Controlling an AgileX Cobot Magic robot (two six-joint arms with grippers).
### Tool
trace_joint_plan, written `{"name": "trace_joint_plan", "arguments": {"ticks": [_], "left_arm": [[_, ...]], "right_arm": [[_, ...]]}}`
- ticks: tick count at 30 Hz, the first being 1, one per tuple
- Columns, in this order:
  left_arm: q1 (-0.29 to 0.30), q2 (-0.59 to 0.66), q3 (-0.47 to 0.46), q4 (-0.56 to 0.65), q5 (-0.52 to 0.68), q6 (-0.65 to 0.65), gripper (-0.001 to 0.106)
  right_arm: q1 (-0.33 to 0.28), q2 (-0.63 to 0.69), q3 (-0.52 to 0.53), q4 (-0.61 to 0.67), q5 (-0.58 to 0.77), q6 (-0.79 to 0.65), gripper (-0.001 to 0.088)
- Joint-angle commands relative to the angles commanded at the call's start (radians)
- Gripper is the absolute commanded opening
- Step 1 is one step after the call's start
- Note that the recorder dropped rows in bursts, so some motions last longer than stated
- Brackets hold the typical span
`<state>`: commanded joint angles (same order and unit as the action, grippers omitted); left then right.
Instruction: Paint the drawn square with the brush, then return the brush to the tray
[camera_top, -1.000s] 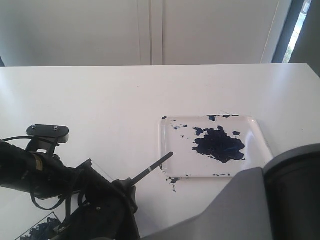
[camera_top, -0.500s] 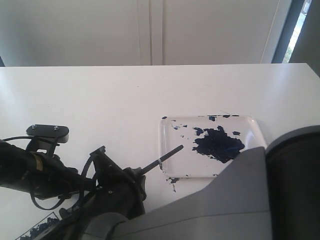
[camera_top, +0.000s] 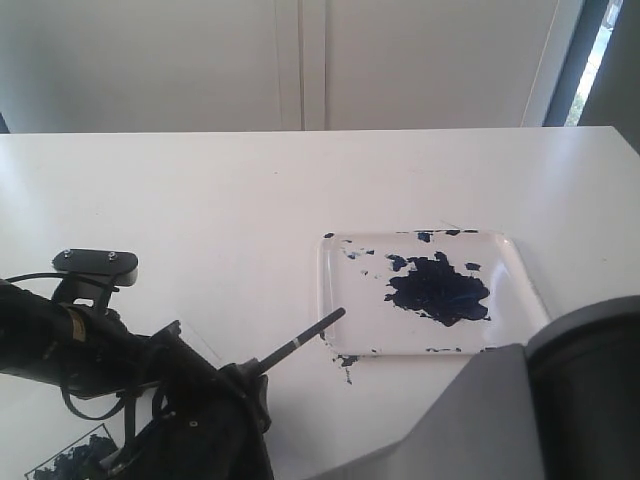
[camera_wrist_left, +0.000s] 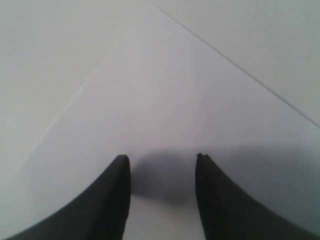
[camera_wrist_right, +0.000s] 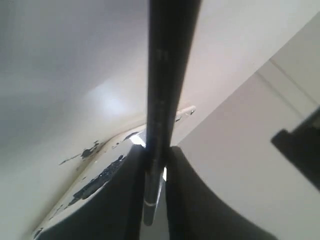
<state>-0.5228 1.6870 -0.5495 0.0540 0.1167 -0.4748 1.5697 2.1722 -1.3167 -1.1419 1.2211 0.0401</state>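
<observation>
The right pincer (camera_wrist_right: 156, 150) is clamped on the brush (camera_top: 300, 340), its two dark fingers pressed against either side of the black handle. In the wrist view a thin pale ring (camera_wrist_right: 149, 202) shows on the handle just past the fingers. In the exterior view the handle rises at a slant out of the dark wrist near the bottom edge, and its free end points at the near left corner of the tray (camera_top: 325, 290). The bristle end is hidden behind the pincer. The tray lies on the white worktop (camera_top: 200, 200), right of centre, with a large dark blue paint blotch (camera_top: 440, 288) in the middle and small specks along its rim and just outside the near edge. The drawn square (camera_top: 70, 455) sits in the bottom left corner, daubed with dark blue and partly covered by the right arm. The left pincer (camera_wrist_left: 160, 160) has its fingers apart with nothing between them, above the paper sheet (camera_wrist_left: 165, 90). The grey right arm (camera_top: 500, 420) fills the lower right corner.
</observation>
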Motion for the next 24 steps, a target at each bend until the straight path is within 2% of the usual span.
{"name": "trace_joint_plan", "arguments": {"ticks": [4, 12, 24], "left_arm": [[0.000, 0.000, 0.000, 0.000, 0.000, 0.000, 0.048], [0.000, 0.000, 0.000, 0.000, 0.000, 0.000, 0.048], [0.000, 0.000, 0.000, 0.000, 0.004, 0.000, 0.048]], "right_arm": [[-0.008, 0.000, -0.016, -0.002, 0.000, 0.000, 0.0000], [-0.076, 0.004, -0.047, 0.017, 0.000, -0.006, 0.0000], [-0.076, 0.068, -0.049, 0.004, 0.000, -0.012, 0.0000]]}}
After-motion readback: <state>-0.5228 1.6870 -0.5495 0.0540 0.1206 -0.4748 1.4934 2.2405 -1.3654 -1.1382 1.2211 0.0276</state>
